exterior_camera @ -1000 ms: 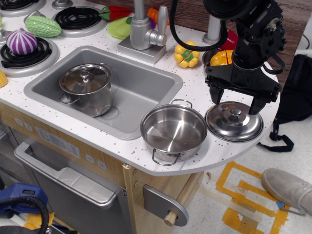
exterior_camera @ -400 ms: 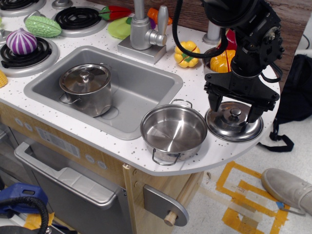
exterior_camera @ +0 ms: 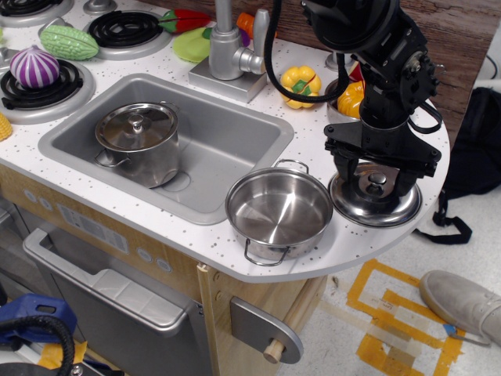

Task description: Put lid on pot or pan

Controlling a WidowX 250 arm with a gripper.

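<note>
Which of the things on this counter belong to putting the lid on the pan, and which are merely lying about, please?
Belonging to the job:
lid, flat on the counter
shallow pan, uncovered, left of it
gripper, open, astride the lid's knob

Lying about:
tall lidded pot in the sink
faucet
yellow toy pepper
purple toy onion

I see a toy kitchen in a lab: sink [exterior_camera: 235,168], faucet [exterior_camera: 227,47], burners [exterior_camera: 125,31], plastic veg [exterior_camera: 69,42], floor tape [exterior_camera: 391,313].
</note>
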